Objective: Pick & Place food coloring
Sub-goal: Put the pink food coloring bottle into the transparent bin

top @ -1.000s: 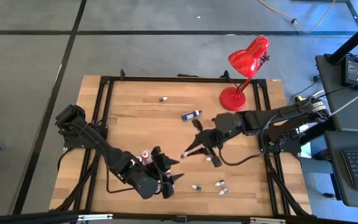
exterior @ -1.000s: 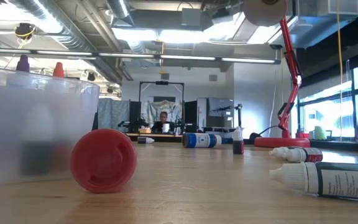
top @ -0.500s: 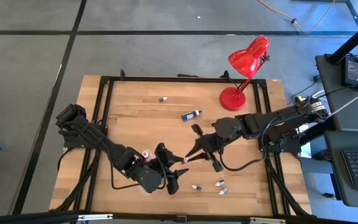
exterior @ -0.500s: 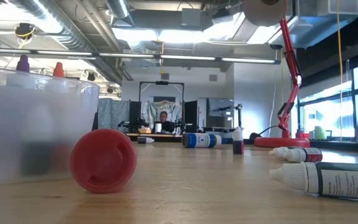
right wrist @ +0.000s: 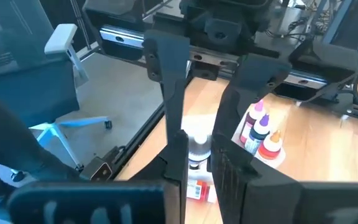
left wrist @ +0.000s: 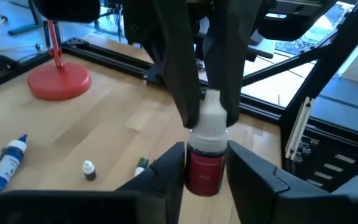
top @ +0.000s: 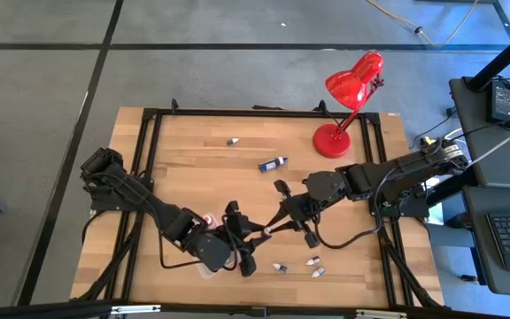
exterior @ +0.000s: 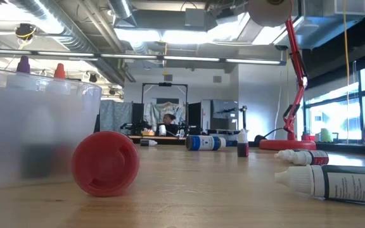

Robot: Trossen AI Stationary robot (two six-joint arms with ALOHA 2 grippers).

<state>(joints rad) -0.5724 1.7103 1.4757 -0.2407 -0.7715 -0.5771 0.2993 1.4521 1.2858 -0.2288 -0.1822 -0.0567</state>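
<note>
Handover underway: my right gripper (left wrist: 207,102) pinches a red bottle (left wrist: 204,163) between the left gripper's (left wrist: 207,177) spread jaws; loose bottles (top: 313,262) remain on tabletop (top: 193,168).

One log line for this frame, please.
phase: handover | right gripper: jaws shut on white cap of red bottle | left gripper: at the bottle's body
</note>
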